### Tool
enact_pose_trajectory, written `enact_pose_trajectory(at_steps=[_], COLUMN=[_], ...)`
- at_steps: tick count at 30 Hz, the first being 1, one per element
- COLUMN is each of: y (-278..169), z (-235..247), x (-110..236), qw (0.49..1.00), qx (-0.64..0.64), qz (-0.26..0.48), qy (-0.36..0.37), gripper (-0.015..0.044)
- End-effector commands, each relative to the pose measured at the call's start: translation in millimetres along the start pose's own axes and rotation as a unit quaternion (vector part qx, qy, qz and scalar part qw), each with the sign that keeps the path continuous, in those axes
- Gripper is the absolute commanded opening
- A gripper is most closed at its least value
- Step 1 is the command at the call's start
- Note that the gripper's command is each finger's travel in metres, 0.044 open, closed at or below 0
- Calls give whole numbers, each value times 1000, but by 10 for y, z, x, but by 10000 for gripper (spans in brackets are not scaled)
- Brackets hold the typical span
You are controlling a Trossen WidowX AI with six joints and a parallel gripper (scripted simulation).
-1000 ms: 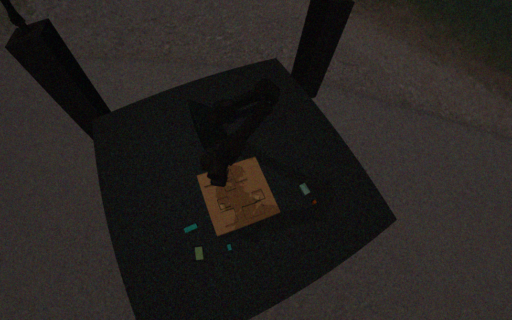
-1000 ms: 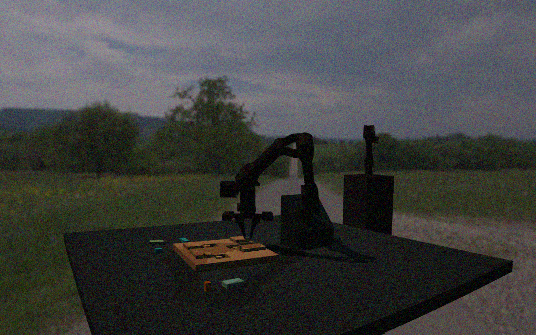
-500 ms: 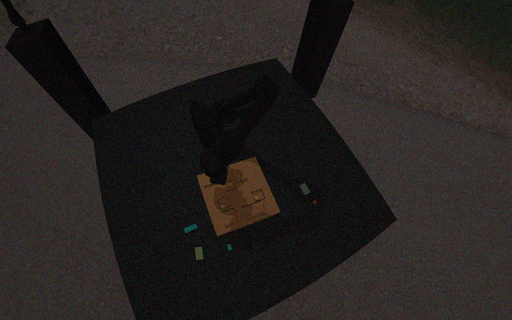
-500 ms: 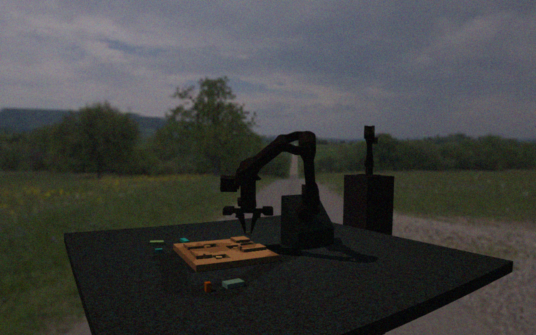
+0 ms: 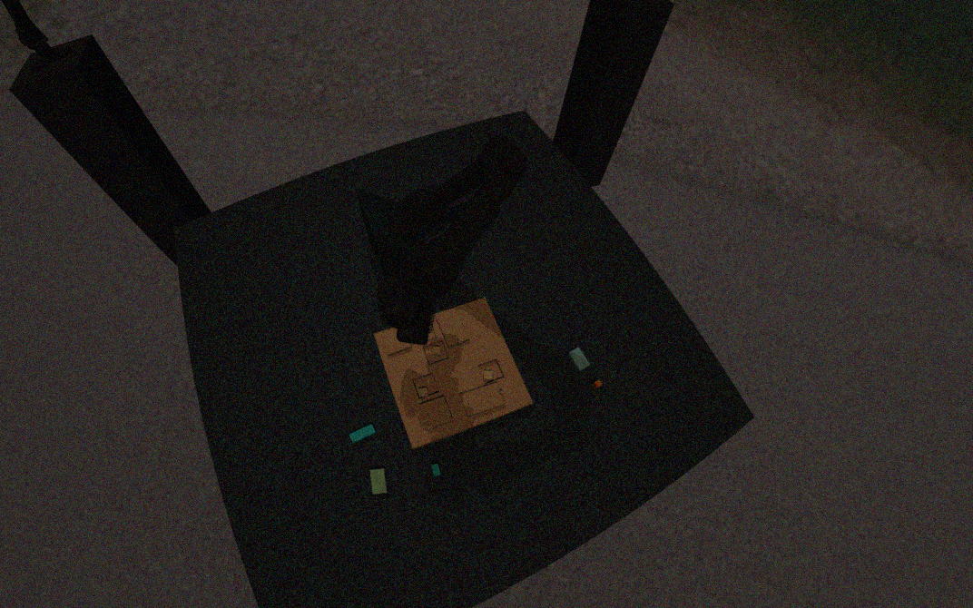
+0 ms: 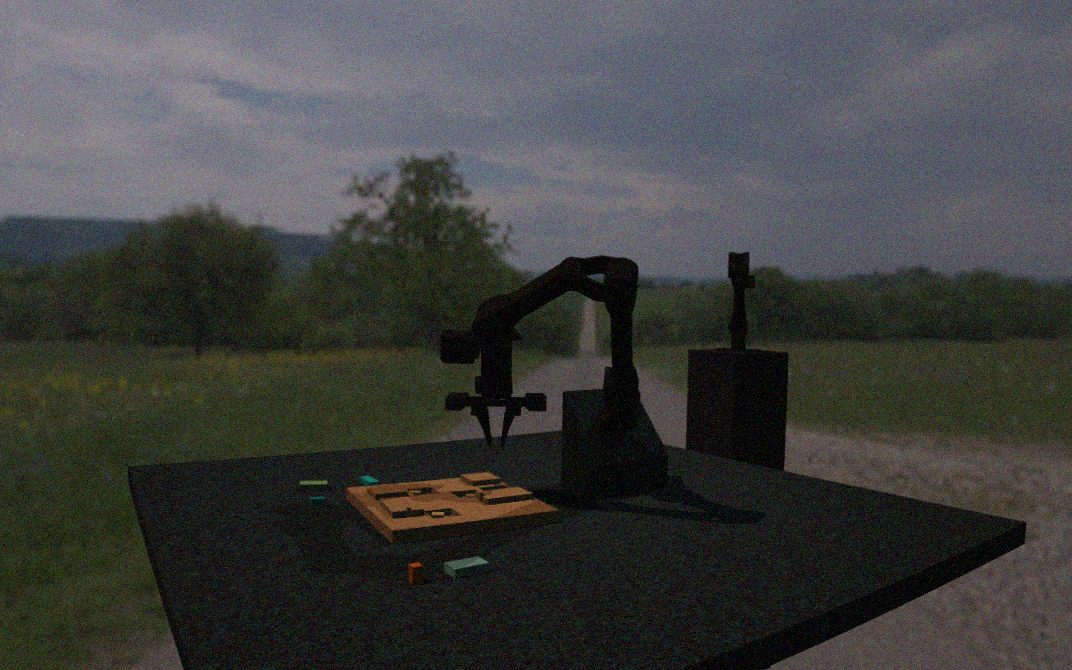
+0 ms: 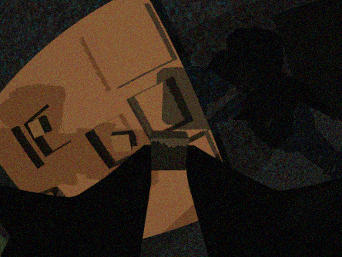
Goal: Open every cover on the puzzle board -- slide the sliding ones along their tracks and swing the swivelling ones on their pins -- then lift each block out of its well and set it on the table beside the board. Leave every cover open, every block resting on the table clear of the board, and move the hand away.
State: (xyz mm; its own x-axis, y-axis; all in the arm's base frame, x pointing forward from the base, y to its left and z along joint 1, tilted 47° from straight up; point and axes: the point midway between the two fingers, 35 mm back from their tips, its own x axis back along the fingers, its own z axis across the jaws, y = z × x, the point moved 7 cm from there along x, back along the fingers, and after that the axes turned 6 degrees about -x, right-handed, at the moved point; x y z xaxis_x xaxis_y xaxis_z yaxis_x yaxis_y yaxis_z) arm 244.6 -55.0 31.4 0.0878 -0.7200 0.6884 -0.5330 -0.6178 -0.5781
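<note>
The tan puzzle board point(image 5: 437, 427) point(image 6: 466, 527) point(image 7: 118, 45) lies in the middle of the dark table point(image 5: 287, 322) point(image 6: 711, 568). My gripper point(image 5: 412, 333) point(image 6: 495, 438) point(image 7: 168, 152) hangs well above the board's far corner. It is shut on a small dark block point(image 7: 169, 158), seen between the fingers in the wrist view. Under it is an open square well point(image 7: 171, 103). Covers point(image 6: 505, 495) stand proud of the board. Small pale pieces show in two wells point(image 5: 489, 373) point(image 5: 422, 389).
Loose blocks lie on the table: teal point(image 5: 362, 433) point(image 6: 367, 479), yellow-green point(image 5: 378, 481) point(image 6: 313, 482), small teal point(image 5: 435, 469), pale blue point(image 5: 578, 358) point(image 6: 466, 565), orange point(image 5: 596, 383) point(image 6: 415, 572). The arm base point(image 6: 608, 450) and a dark pedestal point(image 6: 736, 402) stand behind.
</note>
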Motion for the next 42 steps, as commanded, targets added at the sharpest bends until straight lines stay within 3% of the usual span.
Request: enact_pose_trajectory(at_steps=[1,42], y=[-26,-1328], z=[6,-211], x=[55,100], qw=[1000,1000], qx=[3,0], qz=[-2,-16], qy=[4,21], gripper=[80,80])
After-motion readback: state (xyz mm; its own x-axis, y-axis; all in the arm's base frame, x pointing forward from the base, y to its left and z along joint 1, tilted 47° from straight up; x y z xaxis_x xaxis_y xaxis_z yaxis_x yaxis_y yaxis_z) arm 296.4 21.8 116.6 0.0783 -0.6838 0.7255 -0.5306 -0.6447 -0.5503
